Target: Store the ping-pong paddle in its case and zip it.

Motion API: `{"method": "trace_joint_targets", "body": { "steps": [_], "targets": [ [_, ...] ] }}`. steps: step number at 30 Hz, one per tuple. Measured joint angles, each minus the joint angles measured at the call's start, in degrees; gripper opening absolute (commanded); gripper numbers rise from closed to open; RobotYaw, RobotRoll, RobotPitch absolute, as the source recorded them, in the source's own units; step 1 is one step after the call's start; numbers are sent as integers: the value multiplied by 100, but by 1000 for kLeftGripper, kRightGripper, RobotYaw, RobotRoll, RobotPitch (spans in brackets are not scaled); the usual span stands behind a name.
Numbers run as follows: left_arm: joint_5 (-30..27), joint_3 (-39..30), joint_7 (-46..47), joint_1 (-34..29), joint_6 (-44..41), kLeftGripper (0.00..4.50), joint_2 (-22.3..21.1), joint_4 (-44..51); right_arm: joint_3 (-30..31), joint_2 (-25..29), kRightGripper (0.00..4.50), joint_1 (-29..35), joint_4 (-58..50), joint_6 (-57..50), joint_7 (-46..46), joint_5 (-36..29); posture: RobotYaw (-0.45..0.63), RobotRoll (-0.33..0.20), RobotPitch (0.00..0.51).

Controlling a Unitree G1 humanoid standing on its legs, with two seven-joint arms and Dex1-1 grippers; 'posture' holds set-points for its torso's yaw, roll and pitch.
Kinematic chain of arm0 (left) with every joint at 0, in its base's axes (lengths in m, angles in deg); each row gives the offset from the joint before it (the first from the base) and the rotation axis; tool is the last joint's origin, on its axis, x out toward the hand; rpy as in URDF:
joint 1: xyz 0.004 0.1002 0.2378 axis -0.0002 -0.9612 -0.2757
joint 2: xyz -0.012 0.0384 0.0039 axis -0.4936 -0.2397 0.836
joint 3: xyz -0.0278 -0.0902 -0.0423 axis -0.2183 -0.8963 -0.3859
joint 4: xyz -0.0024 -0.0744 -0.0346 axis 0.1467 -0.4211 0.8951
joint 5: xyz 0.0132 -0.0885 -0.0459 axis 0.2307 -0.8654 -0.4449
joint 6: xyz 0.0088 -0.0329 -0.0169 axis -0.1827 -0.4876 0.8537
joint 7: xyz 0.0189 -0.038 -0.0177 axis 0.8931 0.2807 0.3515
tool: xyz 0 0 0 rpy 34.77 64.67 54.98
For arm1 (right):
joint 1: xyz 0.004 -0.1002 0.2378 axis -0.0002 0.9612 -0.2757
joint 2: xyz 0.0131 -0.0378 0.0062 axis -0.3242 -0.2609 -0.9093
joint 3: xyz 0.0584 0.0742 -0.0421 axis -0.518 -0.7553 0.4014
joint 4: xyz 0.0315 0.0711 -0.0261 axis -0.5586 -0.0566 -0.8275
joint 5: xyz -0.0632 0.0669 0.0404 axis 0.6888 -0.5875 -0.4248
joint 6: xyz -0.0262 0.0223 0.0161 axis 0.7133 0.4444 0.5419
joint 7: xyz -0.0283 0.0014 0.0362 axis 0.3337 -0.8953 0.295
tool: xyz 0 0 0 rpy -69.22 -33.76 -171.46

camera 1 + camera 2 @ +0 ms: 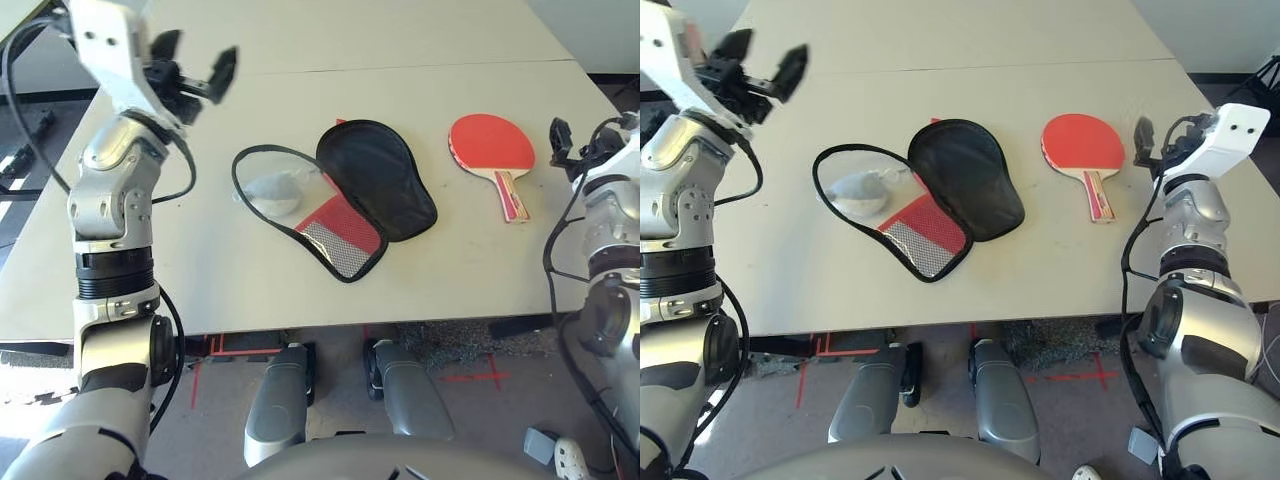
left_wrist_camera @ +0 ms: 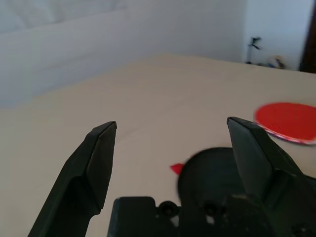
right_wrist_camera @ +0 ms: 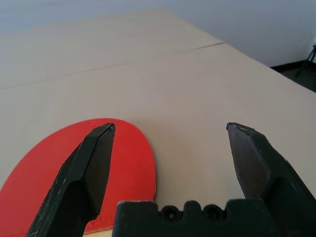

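Note:
The ping-pong paddle (image 1: 492, 142) lies flat at the right of the table, red face up, its pale handle pointing toward the near edge. In the middle, the case (image 1: 375, 175) lies unzipped and spread open, black lining up, with its red and mesh half (image 1: 338, 237) nearer me. My left gripper (image 1: 195, 60) is open and raised above the table's far left, well left of the case. My right gripper (image 1: 1158, 140) is open just right of the paddle's head, which shows past its fingers (image 3: 89, 168) as the paddle (image 3: 128, 158). Nothing is between either pair of fingers.
A small grey-white soft lump (image 1: 275, 190) lies inside the case's left half, within the black zipper edging. The beige table (image 1: 200, 280) has a seam across the back. Its near edge runs just beyond the case, with floor and red tape marks below.

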Motion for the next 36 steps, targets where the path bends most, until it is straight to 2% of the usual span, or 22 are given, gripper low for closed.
{"method": "trace_joint_targets", "body": {
  "steps": [5, 12, 15, 21, 28, 36],
  "targets": [
    [-174, 348, -422, -140, -560, 4477, -72, 232, 25, -39, 4500, -205, -470, -936, -417, -58, -7, 0, 167],
    [-218, 576, -740, -238, -822, 4477, -106, 274, 315, -75, 4500, -417, -2035, -3772, -1068, -145, -21, 0, 166],
    [-131, 627, -764, -257, -789, 4477, -104, 262, 441, -80, 4500, -499, -2808, -5341, -1242, -295, -24, 0, 165],
    [-33, 743, -833, -304, -718, 4477, -56, 257, 808, -69, 4500, -734, -3645, -7558, -1333, -333, -16, 0, 165],
    [-15, 792, -845, -425, -719, 4477, -50, 270, 1555, 66, 4500, -774, -3919, -8563, -997, -223, 0, 0, 168],
    [-17, 795, -824, -453, -776, 4477, -43, 403, 1747, 57, 4500, -724, -3500, -8431, -848, 104, 16, 0, 172]
  ]
}}
